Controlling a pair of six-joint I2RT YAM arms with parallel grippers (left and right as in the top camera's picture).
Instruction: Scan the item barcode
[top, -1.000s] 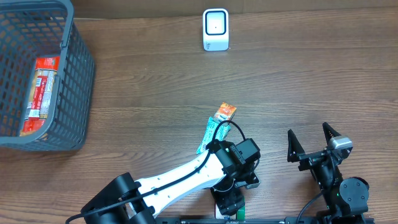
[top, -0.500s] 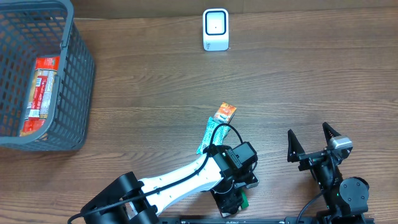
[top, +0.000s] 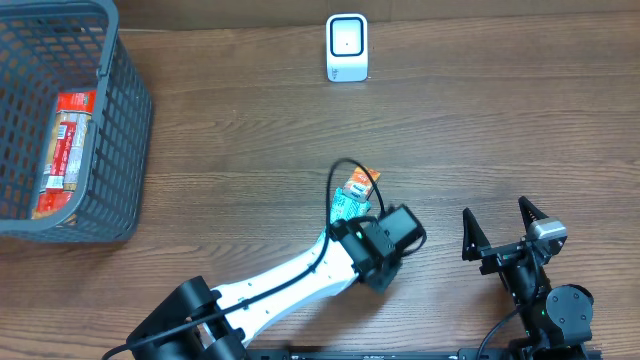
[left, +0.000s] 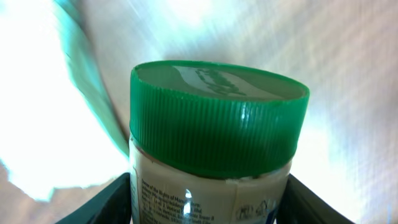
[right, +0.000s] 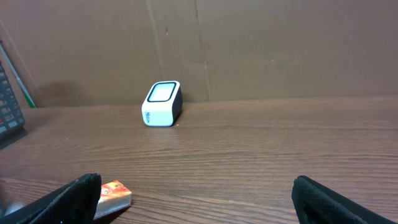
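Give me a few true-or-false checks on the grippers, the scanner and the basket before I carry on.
1. The left gripper is closed on a green-lidded jar. True.
2. The right gripper is shut on a packet. False: it is open and holds nothing.
3. The scanner sits inside the basket. False: it stands on the table at the far edge, well apart from the basket.
4. A red packet lies in the basket. True.
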